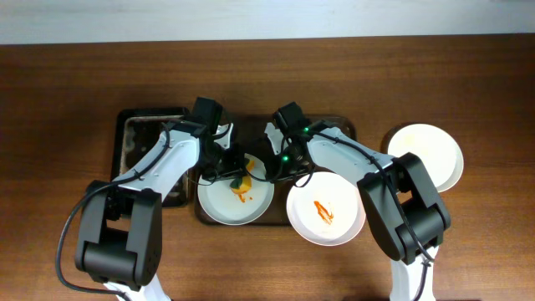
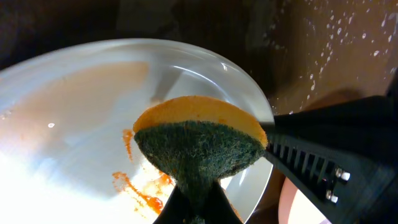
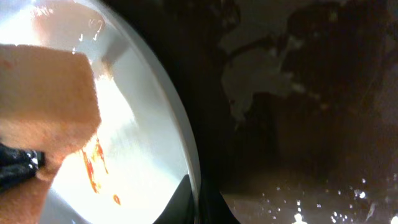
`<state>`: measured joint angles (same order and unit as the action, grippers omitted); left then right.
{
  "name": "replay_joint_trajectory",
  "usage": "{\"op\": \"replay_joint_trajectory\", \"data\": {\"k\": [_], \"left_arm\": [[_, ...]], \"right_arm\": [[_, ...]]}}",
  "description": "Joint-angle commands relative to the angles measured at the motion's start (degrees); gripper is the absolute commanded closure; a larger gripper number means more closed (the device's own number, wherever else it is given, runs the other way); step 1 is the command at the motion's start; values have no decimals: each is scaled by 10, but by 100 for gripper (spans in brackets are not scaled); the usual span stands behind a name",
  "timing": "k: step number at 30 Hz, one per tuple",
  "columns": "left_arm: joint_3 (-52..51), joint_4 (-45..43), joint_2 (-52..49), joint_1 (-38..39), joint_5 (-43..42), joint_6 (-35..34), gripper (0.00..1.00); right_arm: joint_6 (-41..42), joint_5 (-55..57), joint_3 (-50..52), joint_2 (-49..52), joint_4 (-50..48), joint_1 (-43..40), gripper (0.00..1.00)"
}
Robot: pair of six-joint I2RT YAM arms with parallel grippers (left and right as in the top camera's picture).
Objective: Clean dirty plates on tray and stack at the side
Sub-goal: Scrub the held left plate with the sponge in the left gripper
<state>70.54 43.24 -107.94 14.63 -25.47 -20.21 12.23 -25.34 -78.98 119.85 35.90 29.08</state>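
A pale plate (image 1: 224,203) with an orange sauce smear lies on the left half of the dark brown tray (image 1: 344,132). My left gripper (image 1: 237,172) is shut on a yellow and green sponge (image 2: 199,146), green side up, just over the smear (image 2: 144,190). My right gripper (image 1: 280,161) is shut on that plate's right rim (image 3: 193,168), which passes between its two fingers. A white plate (image 1: 326,209) with an orange smear lies at the tray's front right, over its rim. A clean white plate (image 1: 426,155) rests on the table to the right.
A smaller black tray (image 1: 138,134) stands left of the brown tray, under my left arm. The brown tray's floor (image 3: 298,124) beside the held plate is wet and speckled. Bare wooden table (image 1: 67,100) surrounds both trays.
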Motion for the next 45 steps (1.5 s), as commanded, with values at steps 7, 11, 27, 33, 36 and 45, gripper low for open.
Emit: {"op": "replay_joint_trajectory", "data": {"k": [7, 11, 27, 33, 36, 45], "left_arm": [[-3, -49, 17, -2, 0, -9, 100], [-3, -106, 17, 0, 0, -37, 100], [-4, -233, -54, 4, -78, -150, 100], [-4, -261, -104, 7, -129, -159, 100], [-4, -256, -126, 7, -128, -167, 100], [-4, -144, -133, -38, 43, -129, 100]], "right_arm": [[95, 45, -43, 7, -39, -50, 96], [155, 44, -46, 7, -43, -74, 96], [173, 64, -46, 8, -31, -62, 96], [172, 64, -46, 8, -31, -62, 96], [173, 64, -46, 8, -31, -62, 96], [172, 64, -46, 8, -31, -62, 96]]}}
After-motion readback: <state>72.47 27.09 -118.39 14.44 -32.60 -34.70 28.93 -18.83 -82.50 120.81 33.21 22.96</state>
